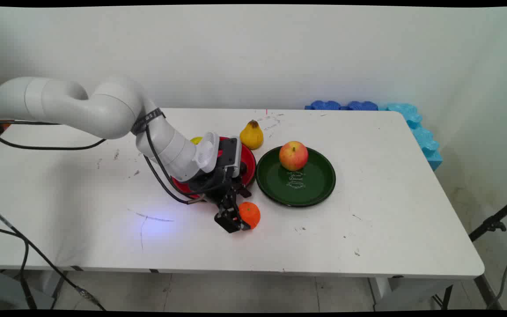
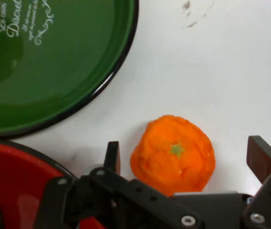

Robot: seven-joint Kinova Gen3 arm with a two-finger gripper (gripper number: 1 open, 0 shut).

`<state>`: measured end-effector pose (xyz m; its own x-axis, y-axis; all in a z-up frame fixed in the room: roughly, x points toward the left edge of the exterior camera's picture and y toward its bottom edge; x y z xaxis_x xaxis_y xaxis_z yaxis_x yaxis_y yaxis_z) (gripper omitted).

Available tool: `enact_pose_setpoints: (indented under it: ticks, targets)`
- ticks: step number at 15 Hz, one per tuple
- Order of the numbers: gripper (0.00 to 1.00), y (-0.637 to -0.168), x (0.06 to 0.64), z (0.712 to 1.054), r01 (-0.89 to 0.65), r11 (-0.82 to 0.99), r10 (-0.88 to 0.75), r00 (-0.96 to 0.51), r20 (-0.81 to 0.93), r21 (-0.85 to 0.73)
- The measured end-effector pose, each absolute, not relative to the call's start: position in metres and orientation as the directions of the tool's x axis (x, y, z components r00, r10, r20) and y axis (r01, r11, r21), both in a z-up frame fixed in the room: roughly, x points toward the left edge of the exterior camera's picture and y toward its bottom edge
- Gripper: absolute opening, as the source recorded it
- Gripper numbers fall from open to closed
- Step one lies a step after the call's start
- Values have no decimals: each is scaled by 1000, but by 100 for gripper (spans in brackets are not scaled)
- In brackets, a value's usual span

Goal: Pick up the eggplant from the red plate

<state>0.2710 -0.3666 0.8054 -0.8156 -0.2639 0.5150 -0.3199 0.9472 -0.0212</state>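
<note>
White table (image 1: 368, 229), pale wall behind. Hovering low, gripper (image 2: 185, 160) spread wide around an orange (image 2: 172, 155), gripping nothing yet, fingers apart from its sides. Lying just beside the red bowl (image 2: 11, 181) and green plate (image 2: 68, 62). Risking a roll away if nudged off-centre.

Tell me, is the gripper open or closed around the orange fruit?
Open. In the hand view the gripper has one finger on each side of the orange fruit, with white table visible between fruit and each finger.
</note>
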Motion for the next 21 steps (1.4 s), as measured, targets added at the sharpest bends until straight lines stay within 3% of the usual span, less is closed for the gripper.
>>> enact_pose_setpoints:
  ticks: [12, 16, 21]
  targets:
    - [100, -406, 325, 916, -326, 945, -259, -805, 533, -33]
    - [100, -430, 350, 931, -356, 934, -297, -826, 480, -35]
    - [100, -459, 366, 923, -406, 914, -366, -836, 409, -12]
